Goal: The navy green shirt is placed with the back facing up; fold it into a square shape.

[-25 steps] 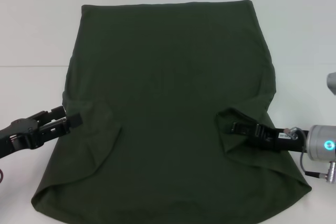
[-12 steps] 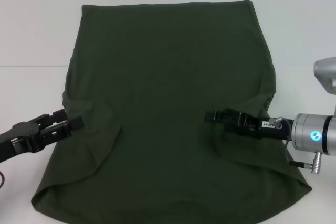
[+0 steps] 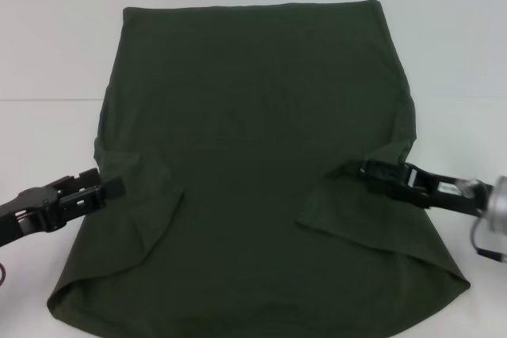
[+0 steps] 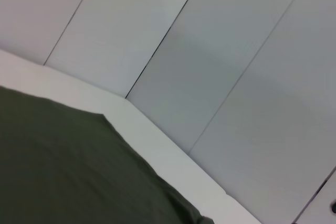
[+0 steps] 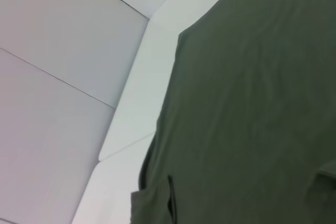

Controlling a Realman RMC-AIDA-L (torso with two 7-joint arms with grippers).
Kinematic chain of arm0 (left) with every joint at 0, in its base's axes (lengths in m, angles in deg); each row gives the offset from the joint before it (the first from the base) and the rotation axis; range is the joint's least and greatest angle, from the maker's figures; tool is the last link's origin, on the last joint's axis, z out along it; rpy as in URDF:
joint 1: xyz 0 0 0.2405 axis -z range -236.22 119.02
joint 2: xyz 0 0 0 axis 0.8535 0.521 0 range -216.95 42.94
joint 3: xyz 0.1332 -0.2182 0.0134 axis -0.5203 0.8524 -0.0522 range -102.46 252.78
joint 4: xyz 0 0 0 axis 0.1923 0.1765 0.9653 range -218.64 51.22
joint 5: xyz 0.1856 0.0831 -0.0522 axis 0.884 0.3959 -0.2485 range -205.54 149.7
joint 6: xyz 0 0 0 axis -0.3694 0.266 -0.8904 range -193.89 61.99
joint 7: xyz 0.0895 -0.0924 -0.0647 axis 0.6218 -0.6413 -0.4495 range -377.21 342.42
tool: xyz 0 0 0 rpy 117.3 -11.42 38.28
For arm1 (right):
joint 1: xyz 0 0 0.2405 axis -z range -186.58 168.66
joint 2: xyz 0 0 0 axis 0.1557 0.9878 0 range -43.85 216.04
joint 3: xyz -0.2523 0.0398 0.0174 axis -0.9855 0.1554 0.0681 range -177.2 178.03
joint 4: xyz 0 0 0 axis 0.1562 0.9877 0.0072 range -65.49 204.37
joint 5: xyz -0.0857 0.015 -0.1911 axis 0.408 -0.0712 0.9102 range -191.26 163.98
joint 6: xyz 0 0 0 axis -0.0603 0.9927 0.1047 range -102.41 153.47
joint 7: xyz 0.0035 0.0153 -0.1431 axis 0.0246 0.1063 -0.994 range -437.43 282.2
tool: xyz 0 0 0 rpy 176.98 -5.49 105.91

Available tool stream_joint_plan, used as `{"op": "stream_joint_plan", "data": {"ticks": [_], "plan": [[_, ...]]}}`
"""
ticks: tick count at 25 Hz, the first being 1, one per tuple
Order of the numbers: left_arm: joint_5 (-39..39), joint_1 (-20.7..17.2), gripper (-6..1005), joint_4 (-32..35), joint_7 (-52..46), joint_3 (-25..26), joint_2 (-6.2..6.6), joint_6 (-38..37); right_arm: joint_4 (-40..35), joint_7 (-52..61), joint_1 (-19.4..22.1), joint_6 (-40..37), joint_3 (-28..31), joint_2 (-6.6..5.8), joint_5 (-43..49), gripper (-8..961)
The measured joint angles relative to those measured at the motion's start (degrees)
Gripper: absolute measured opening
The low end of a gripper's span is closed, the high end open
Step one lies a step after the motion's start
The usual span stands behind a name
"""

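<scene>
A: White bench (image 3: 47, 53) under everything, pale wall panels behind it, and you have the dark green shirt (image 3: 253, 140) spread flat across the middle, its far edge reaching toward the back edge of the bench and its near edge almost at the front edge. Both sleeves (image 3: 146, 215) already lie folded in over the body.

B: Where are your hands?

A: Your left hand (image 3: 107, 186) sits at the shirt's left edge, toward the front left of the bench, fingers apart with nothing between them. Your right hand (image 3: 372, 169) lies over the folded right sleeve (image 3: 356, 211), near the shirt's right edge. I cannot tell whether it is apart or pinching cloth; the black fingers blend into the dark fabric.

B: So what could go wrong?

A: If the right hand snags a layer and you pull away, I'd expect the sleeve to drag back out and undo the fold. The fabric looks soft and loose, so a low sweep by either hand could also ruck it up. And if the left takes only the top layer at that edge, the next fold may come out skewed rather than square.

B: Anything from the wrists?

A: Only cloth, bench and wall.
</scene>
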State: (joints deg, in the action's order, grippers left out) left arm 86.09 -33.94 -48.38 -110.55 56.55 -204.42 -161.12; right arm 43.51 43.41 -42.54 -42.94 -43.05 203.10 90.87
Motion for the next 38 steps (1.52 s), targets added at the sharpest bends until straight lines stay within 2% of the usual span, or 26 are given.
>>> {"op": "stream_joint_plan", "data": {"ticks": [3, 6, 8, 10, 13, 15, 19, 23, 34, 38], "plan": [[0.31, -0.19, 875, 0.0, -4.6, -0.7, 1.3, 0.12, -1.12, -3.66, 2.44, -4.47, 1.54, -0.88, -0.06, 942], [2.31, -0.2, 876, 0.24, -12.69, -2.29, 3.45, 0.87, -3.12, -7.66, 5.34, -11.07, 3.78, -1.62, -0.03, 943], [6.49, 0.26, 876, 0.5, -19.42, -3.44, 5.17, 2.24, -4.34, -11.03, 7.03, -14.64, 3.78, -2.25, 0.55, 943], [11.5, 0.9, 876, 1.01, -25.01, -4.27, 6.27, 3.89, -4.9, -14.17, 8.16, -17.17, 3.31, -3.04, 2.6, 943], [18.43, 1.92, 876, 2.39, -30.65, -4.84, 7.15, 4.71, -5.04, -18.81, 8.84, -19.46, 3.21, -3.69, 6.4, 943], [23.49, 3.01, 876, 3.61, -34.16, -4.85, 7.6, 4.19, -5.07, -24.69, 9.16, -20.93, 3.27, -3.68, 8.91, 944], [29.93, 4.78, 875, 4.23, -38.57, -4.9, 8.2, 2.0, -5.14, -35.18, 9.65, -21.58, 3.3, -2.94, 10.85, 944], [32.93, 5.3, 875, 4.28, -39.54, -4.94, 8.31, 1.43, -5.18, -40.84, 9.38, -21.14, 3.16, -2.34, 12.11, 943], [34.53, 6.73, 875, 3.92, -40.87, -5.65, 8.29, 2.5, -5.4, -50.54, 9.2, -21.11, 3.22, -1.73, 12.92, 942], [34.59, 6.77, 875, 3.87, -41.0, -5.74, 8.24, 2.87, -7.21, -51.51, 9.12, -21.1, 2.99, -0.89, 13.44, 942]]}}
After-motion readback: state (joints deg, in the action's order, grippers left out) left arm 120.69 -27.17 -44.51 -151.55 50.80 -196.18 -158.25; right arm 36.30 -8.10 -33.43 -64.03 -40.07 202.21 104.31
